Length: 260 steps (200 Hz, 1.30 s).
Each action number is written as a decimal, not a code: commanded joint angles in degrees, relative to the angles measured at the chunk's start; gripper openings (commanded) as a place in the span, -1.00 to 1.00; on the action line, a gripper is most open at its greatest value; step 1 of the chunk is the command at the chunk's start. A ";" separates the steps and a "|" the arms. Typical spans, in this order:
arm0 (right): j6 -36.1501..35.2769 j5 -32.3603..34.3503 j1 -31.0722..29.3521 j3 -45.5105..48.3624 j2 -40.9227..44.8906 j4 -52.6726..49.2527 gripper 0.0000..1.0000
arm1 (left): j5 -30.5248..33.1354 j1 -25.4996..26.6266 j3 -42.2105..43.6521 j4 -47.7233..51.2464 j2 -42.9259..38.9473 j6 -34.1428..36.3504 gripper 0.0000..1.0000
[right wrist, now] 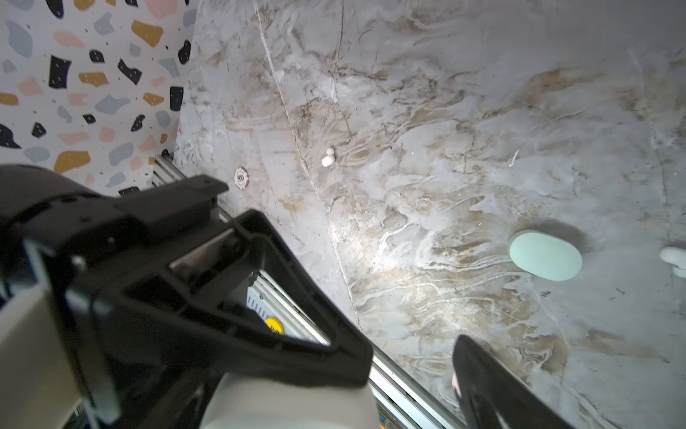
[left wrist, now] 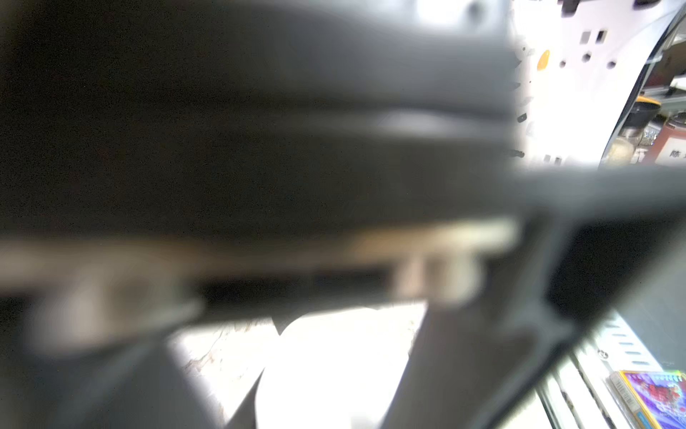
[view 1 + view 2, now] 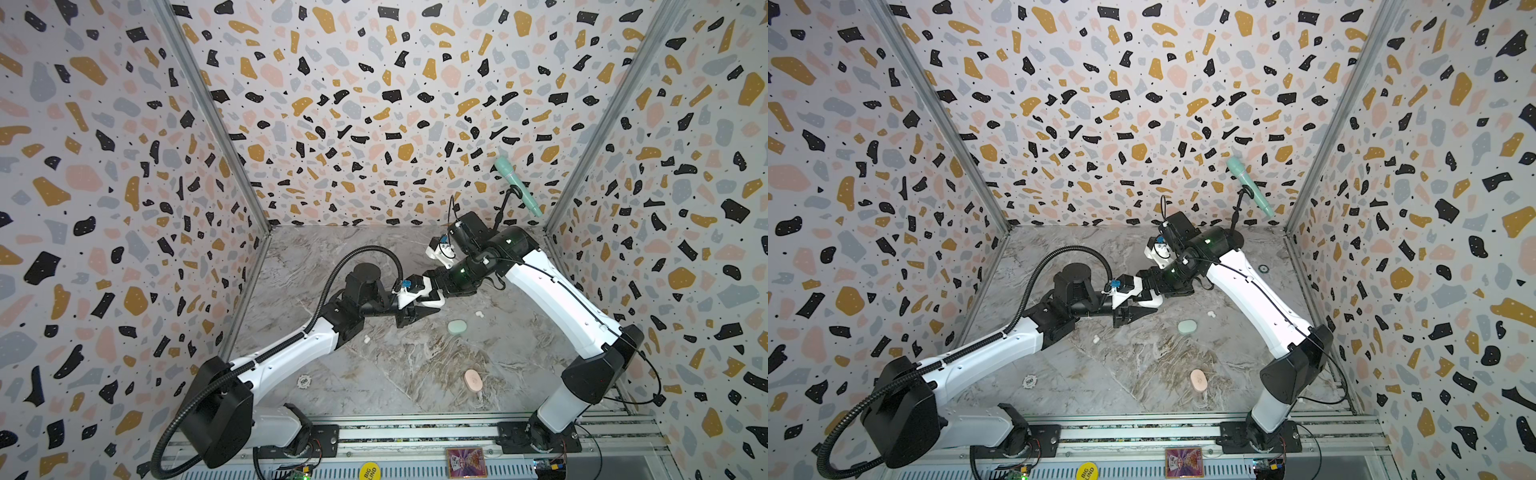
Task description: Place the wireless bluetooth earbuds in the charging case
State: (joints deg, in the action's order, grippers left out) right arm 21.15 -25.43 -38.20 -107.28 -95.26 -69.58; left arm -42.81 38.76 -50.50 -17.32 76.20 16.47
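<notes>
**Grippers meet mid-floor**

Three terrazzo walls (image 3: 374, 104) and the front rail (image 3: 415, 430) bound the marble floor (image 3: 415, 374); bare stretches lie back-left and front-centre. The left gripper (image 3: 434, 311) is clenched, anything in it hidden; the right gripper (image 3: 432, 286) shows one finger (image 1: 486, 386) only, but its jaws are wide open. Two white earbuds lie loose: back earbud (image 3: 478, 314) near the mint case (image 3: 457, 327), front earbud (image 3: 367, 339) beside the left forearm (image 3: 291, 353). The pink case (image 3: 473, 380) lies nearer the rail — two cases, one poker chip (image 3: 304, 380).

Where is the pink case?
In both top views the pink case lies on the marble table, right of middle near its front edge, with the mint case farther back.
</notes>
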 commanded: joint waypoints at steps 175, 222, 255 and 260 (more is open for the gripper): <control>-26.27 4.01 -1.88 25.73 25.65 16.25 0.84 | -8.70 0.33 9.77 -19.52 0.22 -17.13 -0.26; -26.06 5.50 -2.50 26.43 24.01 19.61 0.84 | -8.93 0.35 8.90 -17.96 -0.20 -16.08 -0.26; -26.22 5.74 -2.50 26.49 22.82 20.24 0.84 | -8.96 0.35 8.59 -17.13 -0.58 -15.61 -0.26; -26.18 5.72 -2.50 26.59 22.67 20.38 0.84 | -8.96 0.35 8.53 -17.01 -0.64 -15.47 -0.26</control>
State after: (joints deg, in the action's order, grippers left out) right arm -3.97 -20.43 -40.51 -80.51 -72.38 -50.48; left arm -50.54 38.85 -40.38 -33.01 76.53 0.36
